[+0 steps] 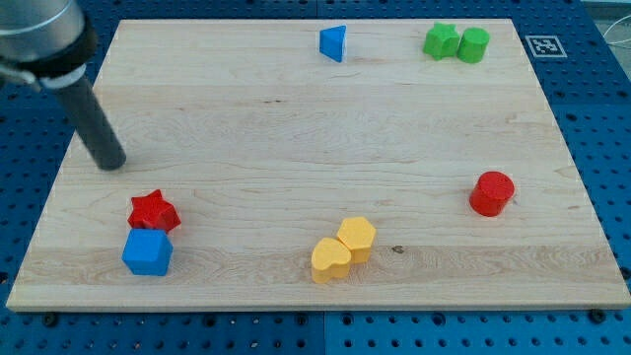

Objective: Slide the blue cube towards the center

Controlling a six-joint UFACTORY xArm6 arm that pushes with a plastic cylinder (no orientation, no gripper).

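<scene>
At this moment your blue cube [147, 252] sat near the board's [296, 138] lower-left corner in the view, touching or all but touching the red star [153, 211] just above it. My tip [112, 163] rested on the wood toward the view's left edge, above the red star and apart from both blocks; it was a bare rod with nothing to spread or pinch, and it touched no block. The centre lay up and to the view's right of the cube, so I judged the push had to come from the cube's lower-left side, and my tip stood on the wrong side for that. You could have run into trouble here: had the tip travelled straight down toward the cube, it would likely have struck the red star first and shoved it into the cube, sending both toward the board's bottom edge, which was close. Going around the left side left little room before the board's rim. An off-centre contact might have spun the cube aside, and the star could have been dragged along. The yellow blocks [342, 248], the red cylinder [492, 192], the green blocks [456, 42] and the blue triangular block [333, 42] lay well apart from that route.
</scene>
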